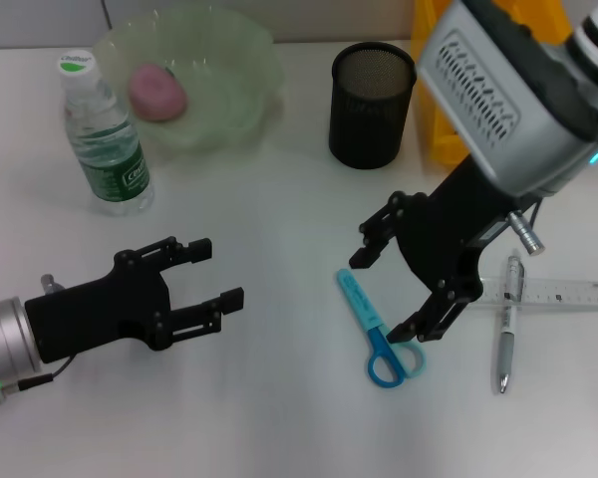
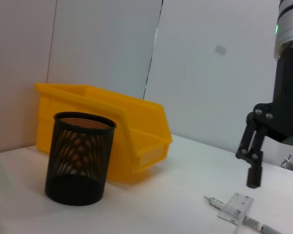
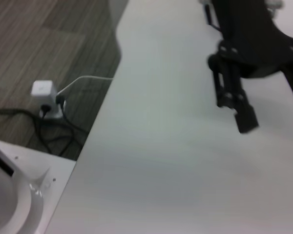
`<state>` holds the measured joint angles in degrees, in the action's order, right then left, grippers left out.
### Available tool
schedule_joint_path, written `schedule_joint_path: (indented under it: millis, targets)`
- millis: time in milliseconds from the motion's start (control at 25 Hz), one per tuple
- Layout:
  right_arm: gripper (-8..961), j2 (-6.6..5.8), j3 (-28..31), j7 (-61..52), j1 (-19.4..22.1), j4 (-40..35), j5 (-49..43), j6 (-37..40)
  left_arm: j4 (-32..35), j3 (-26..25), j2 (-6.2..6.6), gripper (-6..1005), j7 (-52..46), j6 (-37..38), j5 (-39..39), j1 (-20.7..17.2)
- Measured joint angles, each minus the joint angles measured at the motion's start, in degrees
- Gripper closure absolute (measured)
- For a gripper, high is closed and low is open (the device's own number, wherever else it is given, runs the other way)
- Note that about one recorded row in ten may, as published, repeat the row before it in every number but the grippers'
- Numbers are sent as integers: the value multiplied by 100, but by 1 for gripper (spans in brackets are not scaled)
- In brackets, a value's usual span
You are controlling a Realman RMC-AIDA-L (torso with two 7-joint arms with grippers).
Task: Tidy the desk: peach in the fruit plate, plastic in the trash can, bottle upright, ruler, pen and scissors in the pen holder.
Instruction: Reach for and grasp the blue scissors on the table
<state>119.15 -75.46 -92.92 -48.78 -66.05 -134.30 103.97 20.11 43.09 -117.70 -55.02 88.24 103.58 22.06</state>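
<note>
Scissors (image 1: 377, 331) with blue handles lie closed on the white desk (image 1: 279, 229), directly under the right gripper (image 1: 389, 289), whose jaws hang spread above them. Beside them rest a silver pen (image 1: 506, 324) and a clear ruler (image 1: 558, 293). The pink peach (image 1: 157, 93) sits in the green glass fruit plate (image 1: 229, 60); the black mesh pen holder (image 1: 371, 105) stands by a yellow bin (image 2: 136, 126). A green-labelled water bottle (image 1: 105, 134) stands upright. The left gripper (image 1: 214, 274) hovers spread, holding nothing.
</note>
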Motion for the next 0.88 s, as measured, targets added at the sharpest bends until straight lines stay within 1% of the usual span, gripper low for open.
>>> schedule_joint_path:
  millis: [200,280,440,560,600,680,880]
  targets:
    - [129,3,-339,603,-236,71,0,9,63,-2,20,215,-287,-59,5,20]
    - [129,3,-455,932,-287,74,0,81,91,-7,22,215,-311,-5,4,-51]
    - [128,4,-799,1742,-310,-203,-71,347,273,-62,-15,216,-251,52,0,-282]
    - [128,3,-863,2359,-266,-428,-290,469,406,-122,-25,216,-195,101,-28,-476]
    - [129,3,-864,2600,-255,-482,-391,494,406,-122,-25,216,-195,101,-28,-476]
    - [129,3,-865,2919,-251,-528,-537,532,498,-154,-57,216,-46,151,-138,-674]
    - [129,3,-921,3753,-237,-646,-906,563,487,-197,-78,216,-7,136,-194,-711]
